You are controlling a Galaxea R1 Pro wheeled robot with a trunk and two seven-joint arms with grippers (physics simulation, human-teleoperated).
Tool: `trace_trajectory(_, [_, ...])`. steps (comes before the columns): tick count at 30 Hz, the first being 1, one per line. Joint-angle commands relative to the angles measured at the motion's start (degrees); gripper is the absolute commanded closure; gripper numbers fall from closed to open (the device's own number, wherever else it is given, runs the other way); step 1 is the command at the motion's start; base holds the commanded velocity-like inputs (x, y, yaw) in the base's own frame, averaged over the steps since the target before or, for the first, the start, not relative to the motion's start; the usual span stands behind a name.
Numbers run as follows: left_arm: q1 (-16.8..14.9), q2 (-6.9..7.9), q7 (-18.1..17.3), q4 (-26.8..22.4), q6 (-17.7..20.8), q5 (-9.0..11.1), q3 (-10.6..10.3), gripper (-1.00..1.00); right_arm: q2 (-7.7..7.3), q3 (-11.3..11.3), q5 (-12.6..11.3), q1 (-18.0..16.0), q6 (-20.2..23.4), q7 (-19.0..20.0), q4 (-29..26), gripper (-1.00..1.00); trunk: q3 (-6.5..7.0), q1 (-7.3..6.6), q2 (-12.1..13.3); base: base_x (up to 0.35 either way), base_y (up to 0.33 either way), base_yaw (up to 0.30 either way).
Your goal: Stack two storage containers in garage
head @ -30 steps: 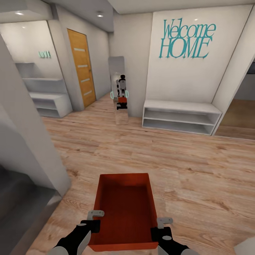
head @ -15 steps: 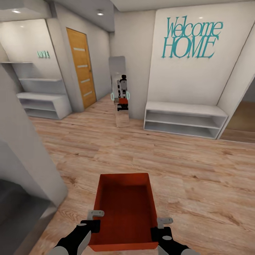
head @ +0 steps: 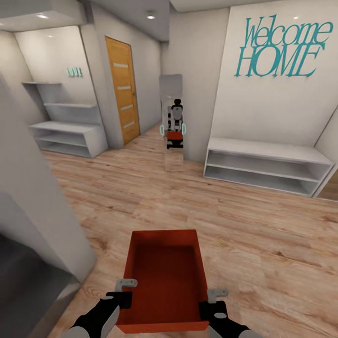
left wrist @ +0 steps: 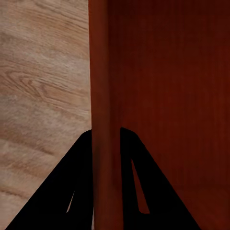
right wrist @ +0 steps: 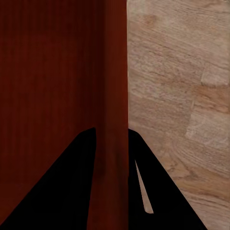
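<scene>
Red-orange container (head: 164, 277), mirror (head: 172, 122) ahead, shelves (head: 265, 164)

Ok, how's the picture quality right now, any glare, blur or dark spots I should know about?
Head view: evenly lit, ceiling spots glint on the far walls, the mirror reflects the robot, and the storage container is sharp. Left wrist view: fingers are plain black silhouettes against the container wall. Right wrist view: same, fingers black, the wood floor slightly soft.
</scene>
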Motion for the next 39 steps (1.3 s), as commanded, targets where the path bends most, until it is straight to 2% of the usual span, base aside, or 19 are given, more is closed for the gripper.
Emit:
trace_trajectory(1, [0.00,0.24,1.09,0.09,0.40,-0.25,0.43,1.00,-1.96,0.04,-0.19,-0.05,-1.52,0.07,0.06,1.00,-0.05,0.03,-0.03,0.324,0.000,0.008])
trace_trajectory(28, [-0.02,0.24,1.09,0.09,0.41,-0.19,0.43,1.00,-1.96,0.04,-0.19,-0.05,-1.52,0.00,0.06,1.00,-0.05,0.03,-0.03,0.324,0.000,0.001])
trace_trajectory(39, [0.01,0.24,1.09,0.09,0.41,-0.26,0.43,1.00,-1.96,0.04,-0.19,-0.05,-1.52,0.01,0.06,1.00,-0.05,0.03,-0.03,0.324,0.000,0.226])
